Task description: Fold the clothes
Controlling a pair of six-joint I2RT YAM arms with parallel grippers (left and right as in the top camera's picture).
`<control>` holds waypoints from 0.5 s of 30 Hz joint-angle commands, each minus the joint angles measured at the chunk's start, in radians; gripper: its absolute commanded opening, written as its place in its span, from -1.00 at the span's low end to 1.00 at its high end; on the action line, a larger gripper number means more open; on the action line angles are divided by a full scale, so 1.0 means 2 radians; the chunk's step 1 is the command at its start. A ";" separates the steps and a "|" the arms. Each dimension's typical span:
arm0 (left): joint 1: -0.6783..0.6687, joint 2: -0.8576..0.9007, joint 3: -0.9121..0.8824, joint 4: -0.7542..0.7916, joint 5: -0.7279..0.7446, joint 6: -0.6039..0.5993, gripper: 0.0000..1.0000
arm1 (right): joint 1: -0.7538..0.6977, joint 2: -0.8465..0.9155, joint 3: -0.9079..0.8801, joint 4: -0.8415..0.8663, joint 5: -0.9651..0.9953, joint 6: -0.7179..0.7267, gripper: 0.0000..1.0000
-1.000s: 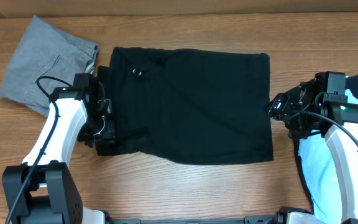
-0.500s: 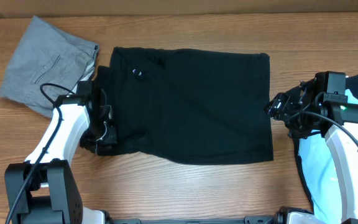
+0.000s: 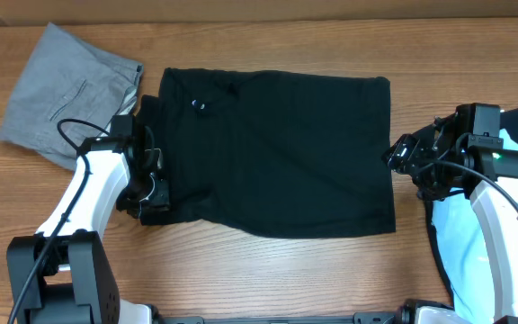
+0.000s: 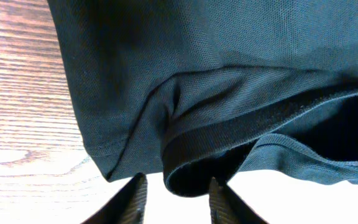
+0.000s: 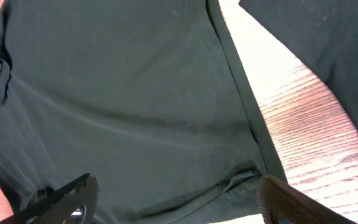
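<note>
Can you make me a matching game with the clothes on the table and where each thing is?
Things:
1. black garment
2. grey garment
3. light blue garment
4. left gripper

Places:
A. at the right edge, partly under the right arm
B. spread flat in the middle of the table
C. at the far left corner
D. at the black garment's near left corner

Pairs: 1-B, 2-C, 3-A, 4-D
</note>
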 commanded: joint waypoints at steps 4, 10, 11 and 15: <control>-0.001 -0.007 -0.006 0.008 -0.014 0.004 -0.43 | -0.002 -0.005 0.009 0.001 0.005 -0.003 0.70; -0.001 -0.007 -0.037 0.035 -0.008 0.004 -0.66 | -0.002 -0.005 0.009 0.001 0.005 -0.003 0.70; -0.001 -0.007 -0.041 0.035 -0.008 0.004 -0.72 | -0.002 -0.005 0.009 0.002 0.005 -0.003 0.70; -0.001 -0.007 -0.039 0.034 -0.004 0.004 -0.92 | -0.002 -0.005 0.009 0.005 0.004 -0.003 0.70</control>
